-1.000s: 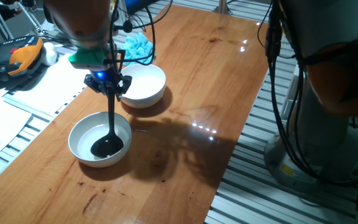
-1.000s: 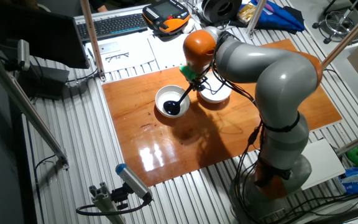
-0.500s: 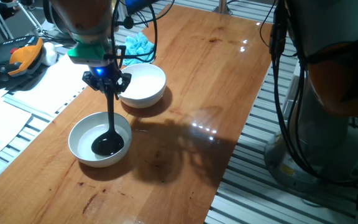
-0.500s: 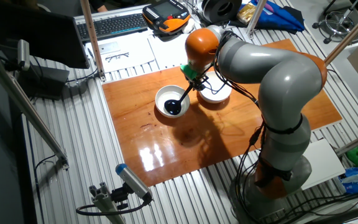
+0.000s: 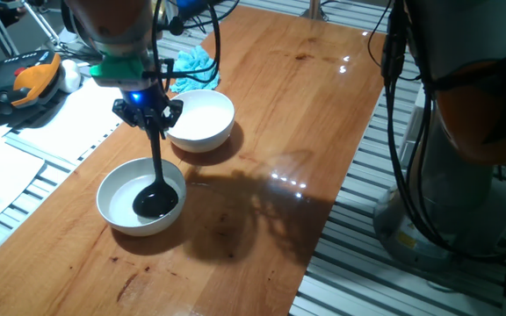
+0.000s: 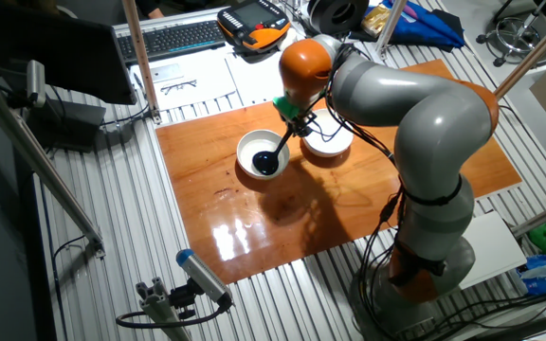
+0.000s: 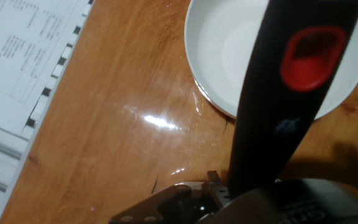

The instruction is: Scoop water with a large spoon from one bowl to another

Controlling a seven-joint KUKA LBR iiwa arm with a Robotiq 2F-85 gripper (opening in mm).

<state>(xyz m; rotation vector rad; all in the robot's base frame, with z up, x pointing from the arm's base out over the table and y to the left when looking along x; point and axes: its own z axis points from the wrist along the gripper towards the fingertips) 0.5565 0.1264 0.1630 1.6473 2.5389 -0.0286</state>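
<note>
Now the large spoon (image 5: pixel 155 171) hangs from the closed jaws.

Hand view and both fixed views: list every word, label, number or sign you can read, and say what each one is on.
None can be read.
Paper sheet beside the table: printed lines, too blurred to read.
Ladle handle: a red oval mark, no lettering visible.
Keyboard and orange device in the other fixed view: any markings too small to read.
</note>
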